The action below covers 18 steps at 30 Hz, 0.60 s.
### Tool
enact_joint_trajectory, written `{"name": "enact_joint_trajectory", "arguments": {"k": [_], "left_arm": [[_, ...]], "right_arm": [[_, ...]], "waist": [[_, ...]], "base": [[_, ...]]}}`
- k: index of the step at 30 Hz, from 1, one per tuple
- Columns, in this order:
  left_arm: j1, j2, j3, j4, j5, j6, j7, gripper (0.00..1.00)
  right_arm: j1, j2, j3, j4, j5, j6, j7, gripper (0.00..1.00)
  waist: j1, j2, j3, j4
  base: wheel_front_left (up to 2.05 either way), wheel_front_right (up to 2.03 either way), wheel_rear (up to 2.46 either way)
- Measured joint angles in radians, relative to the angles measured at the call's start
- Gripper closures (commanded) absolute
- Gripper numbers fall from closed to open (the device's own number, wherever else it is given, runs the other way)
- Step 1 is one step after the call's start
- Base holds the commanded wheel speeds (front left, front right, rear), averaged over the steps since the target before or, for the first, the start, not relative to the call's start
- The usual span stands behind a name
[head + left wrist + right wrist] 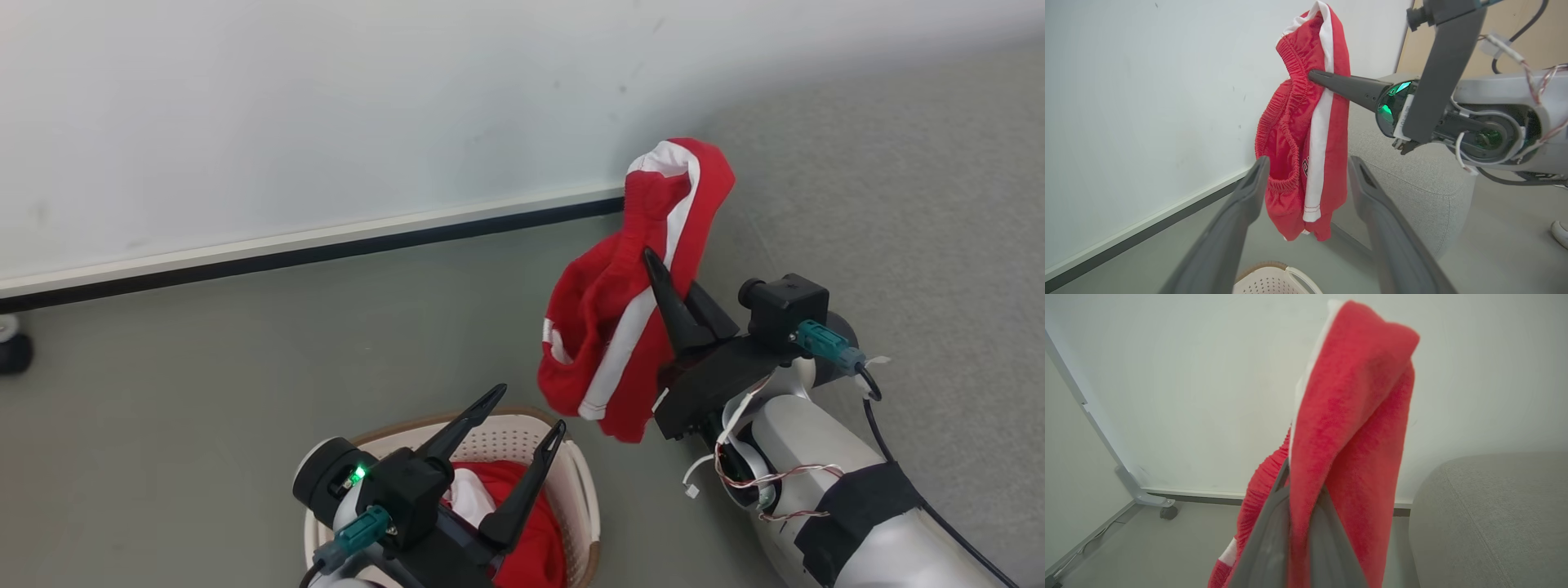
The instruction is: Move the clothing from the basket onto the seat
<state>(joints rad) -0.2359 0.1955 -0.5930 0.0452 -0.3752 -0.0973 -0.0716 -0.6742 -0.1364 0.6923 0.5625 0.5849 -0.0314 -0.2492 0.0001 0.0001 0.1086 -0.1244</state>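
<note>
Head view: right fingers [668,309] pinch a soft red white-striped garment [604,327] aloft; left fingers [461,426] spread above the cream perforated plastic basket [584,490]. Left wrist view: garment hangs near the grey fabric sofa [1412,183]; right wrist view: it drapes over the fingers.

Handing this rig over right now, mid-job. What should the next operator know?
Pincers: the right pincer is shut on the red shorts, which hang in the air beside the seat, not on it. The left pincer is open and empty above the basket.
More red clothing lies in the basket.
Done: shorts lifted out.
Left: put the shorts on the seat, release, then move the rest.
</note>
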Motion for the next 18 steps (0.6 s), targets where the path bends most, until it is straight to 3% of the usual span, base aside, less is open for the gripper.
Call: {"name": "enact_joint_trajectory", "arguments": {"k": [18], "left_arm": [[-0.004, 0.036, -0.003, -0.062, 0.017, -0.001, 0.045, 0.0]], "right_arm": [[0.012, -0.034, -0.1, -0.054, -0.006, -0.031, 0.0, 1.0]], "waist": [[0.0, 0.0, 0.072, -0.2]], "base": [[0.0, 0.0, 0.0]]}}
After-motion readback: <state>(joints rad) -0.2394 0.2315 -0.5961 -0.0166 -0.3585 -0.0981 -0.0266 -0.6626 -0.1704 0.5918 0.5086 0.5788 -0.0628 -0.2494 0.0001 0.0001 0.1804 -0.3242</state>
